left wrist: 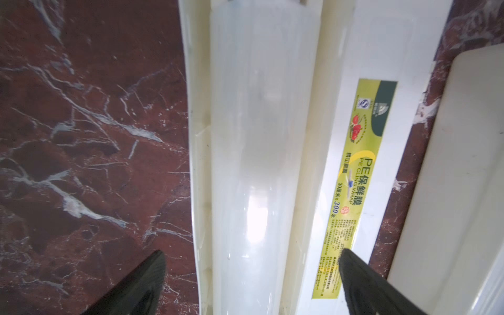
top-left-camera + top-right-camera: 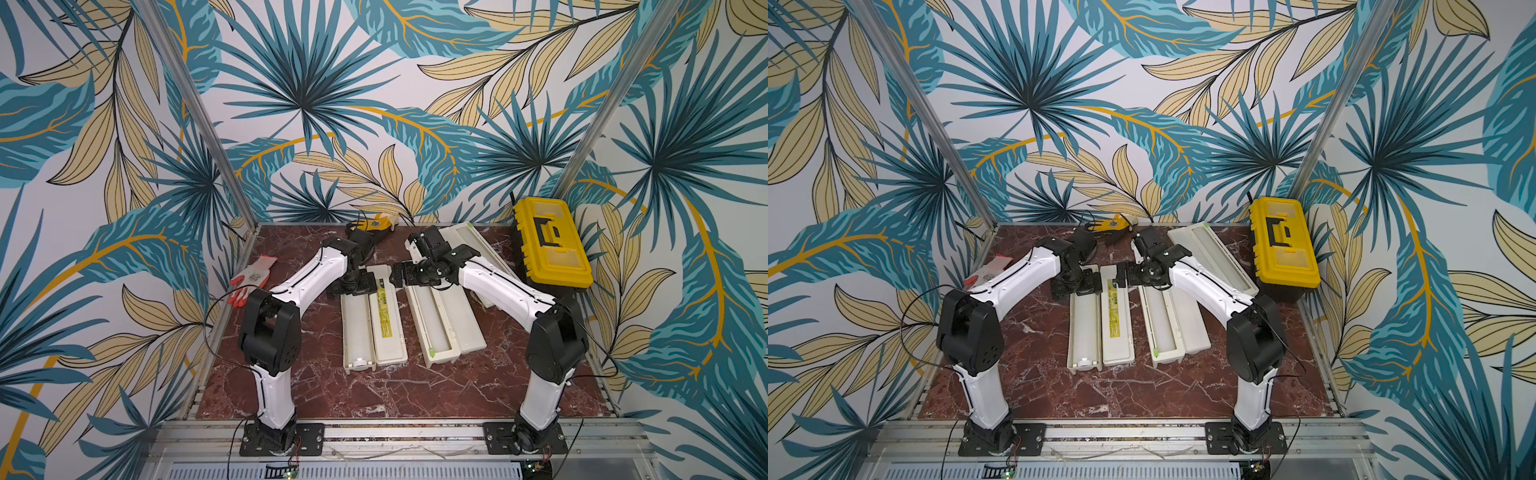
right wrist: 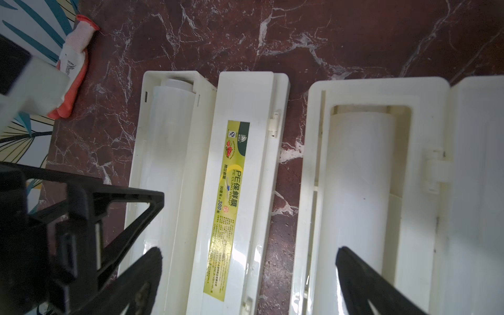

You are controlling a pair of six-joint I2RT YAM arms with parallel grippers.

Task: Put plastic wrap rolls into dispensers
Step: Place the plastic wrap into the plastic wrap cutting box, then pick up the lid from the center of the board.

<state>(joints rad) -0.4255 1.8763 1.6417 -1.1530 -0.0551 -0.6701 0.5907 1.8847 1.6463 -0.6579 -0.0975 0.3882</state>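
Note:
Two open dispensers lie side by side mid-table. The left dispenser (image 2: 344, 332) holds a plastic wrap roll (image 1: 261, 163) in its tray, and its lid with the yellow-green label (image 1: 362, 163) lies flat beside it. The middle dispenser (image 2: 467, 328) also holds a roll (image 3: 360, 177). A third dispenser (image 2: 463, 243) lies open at the back right; whether it holds a roll I cannot tell. My left gripper (image 1: 252, 259) is open above the far end of the left roll, its fingers apart from it. My right gripper (image 3: 248, 256) is open over the gap between the two dispensers, holding nothing.
A yellow-and-black toolbox (image 2: 548, 245) stands at the back right edge. A red-and-white glove (image 2: 251, 278) lies at the left edge, and a yellow glove (image 2: 374, 224) lies by the back wall. Both wrists are close together at the dispensers' far ends.

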